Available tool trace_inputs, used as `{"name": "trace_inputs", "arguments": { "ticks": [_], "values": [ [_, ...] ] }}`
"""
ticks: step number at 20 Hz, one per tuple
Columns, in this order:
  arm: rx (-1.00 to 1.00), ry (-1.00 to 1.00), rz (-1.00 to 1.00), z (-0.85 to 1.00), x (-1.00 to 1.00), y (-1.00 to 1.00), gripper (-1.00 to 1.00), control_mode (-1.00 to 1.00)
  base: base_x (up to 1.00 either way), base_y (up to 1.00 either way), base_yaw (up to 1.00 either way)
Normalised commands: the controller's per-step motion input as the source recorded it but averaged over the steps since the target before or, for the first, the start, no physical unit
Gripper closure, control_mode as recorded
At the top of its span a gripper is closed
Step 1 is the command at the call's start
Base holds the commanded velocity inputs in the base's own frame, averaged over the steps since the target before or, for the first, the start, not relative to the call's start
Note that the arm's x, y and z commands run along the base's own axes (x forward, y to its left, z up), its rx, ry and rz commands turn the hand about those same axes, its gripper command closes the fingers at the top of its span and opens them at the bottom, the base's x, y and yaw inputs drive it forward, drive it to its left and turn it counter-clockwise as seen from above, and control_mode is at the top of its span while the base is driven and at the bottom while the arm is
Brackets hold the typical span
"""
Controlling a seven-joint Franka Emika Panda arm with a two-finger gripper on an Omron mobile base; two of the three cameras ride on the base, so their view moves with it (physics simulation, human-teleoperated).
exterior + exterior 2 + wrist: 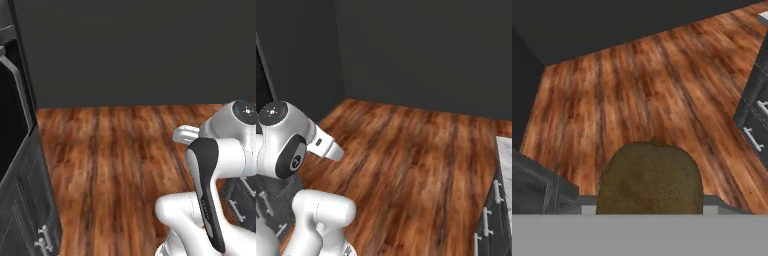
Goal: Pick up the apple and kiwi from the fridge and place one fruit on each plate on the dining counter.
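Kiwi [650, 177]: brown, fuzzy, oval, sits bottom centre of the hand view, right up against the camera. Gripper [649, 205] is clamped on it; small grey bits of the fingers [587, 204] poke out at either side of the fruit, lower edge of frame.

Behind the kiwi in hand view: wood floor [637, 95], reddish-brown planks, running up to a dark wall [612, 20] across the top. Grey cabinet drawers w/ silver handles [754, 120] at right edge; dark grey cabinet corner [537, 190] at lower left.

Left base view: white arm [215, 175] w/ dark joint cover at lower right, folded close to the base. Floor centre frame, dark wall over the upper half. Dark oven-like unit w/ long grey handle [17, 85] at left edge; grey cabinet w/ small silver handles [42, 240] bottom left.

Right base view: arm lower left, floor centre, dark wall corner upper left. Grey cabinet w/ silver handles [491, 220] bottom right, pale marble top edge [505, 155] above it.
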Motion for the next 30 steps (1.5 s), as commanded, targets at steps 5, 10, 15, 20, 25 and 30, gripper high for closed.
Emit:
{"name": "trace_inputs", "arguments": {
  "ticks": [5, 10, 15, 20, 25, 30],
  "values": [
    [0.0, 0.0, 0.0, 0.0, 0.0, 0.0, 1.0, 1.0, 0.63, -0.02, -0.41],
    [0.0, 0.0, 0.0, 0.0, 0.0, 0.0, 1.0, 1.0, 0.8, 0.0, -0.39],
    [0.0, 0.0, 0.0, 0.0, 0.0, 0.0, 1.0, 1.0, 0.44, 0.0, -0.52],
    [0.0, 0.0, 0.0, 0.0, 0.0, 0.0, 1.0, 1.0, 0.01, 0.0, -0.68],
    [0.0, 0.0, 0.0, 0.0, 0.0, 0.0, 1.0, 1.0, 0.02, 0.0, -0.68],
    [0.0, 0.0, 0.0, 0.0, 0.0, 0.0, 1.0, 1.0, 0.0, -0.12, -0.6]
  ]
}}
